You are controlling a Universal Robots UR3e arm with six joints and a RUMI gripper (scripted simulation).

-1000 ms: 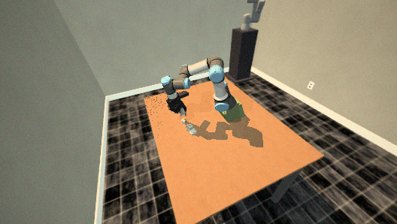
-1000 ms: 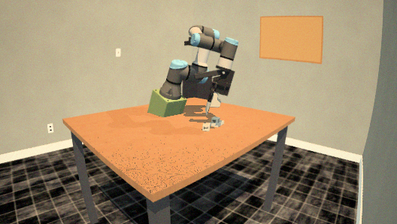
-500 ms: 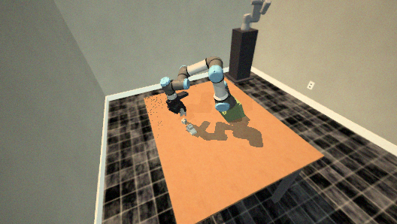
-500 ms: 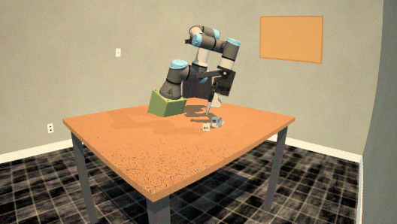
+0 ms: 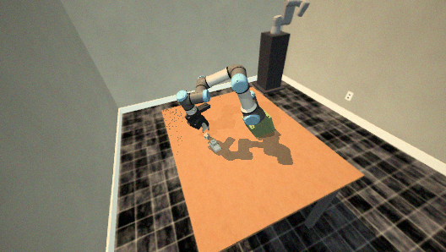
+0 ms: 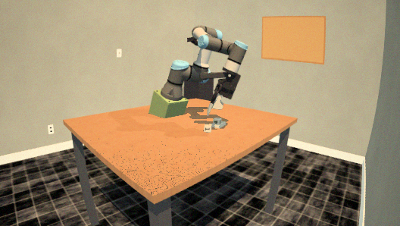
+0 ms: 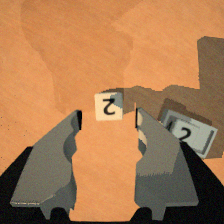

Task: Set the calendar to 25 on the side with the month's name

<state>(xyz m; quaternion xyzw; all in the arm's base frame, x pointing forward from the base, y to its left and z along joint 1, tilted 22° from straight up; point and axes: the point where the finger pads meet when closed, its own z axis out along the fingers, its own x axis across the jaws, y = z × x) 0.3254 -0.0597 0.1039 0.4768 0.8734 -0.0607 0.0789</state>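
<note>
Pincer of black and grey metal [image 5: 205,128] [image 6: 213,112] [image 7: 108,119], parted and gripping nothing, spans the wrist frame's lower half; a white cube marked 2 [image 5: 206,136] [image 6: 207,128] [image 7: 108,106] lies on the orange table [image 5: 270,186] [image 6: 159,140] [image 7: 50,60] near centre, the grey tray [image 5: 217,149] [image 6: 223,124] [image 7: 209,146] at right.

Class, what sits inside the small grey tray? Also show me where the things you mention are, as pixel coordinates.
One cube [image 7: 183,134], a 2 on its top, sits inside the tray [image 7: 207,145]. The tray floor beneath it is covered.

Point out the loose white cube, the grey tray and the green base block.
Loose white cube [image 5: 206,136] [image 6: 207,128] [image 7: 107,107]: top, exterior, wrist views; a visible face.
Grey tray [image 5: 217,150] [image 6: 223,124] [image 7: 210,143]: top, exterior, wrist views; its end portion.
Green base block [image 5: 263,128] [image 6: 173,109]: top, exterior views; a side face.
</note>
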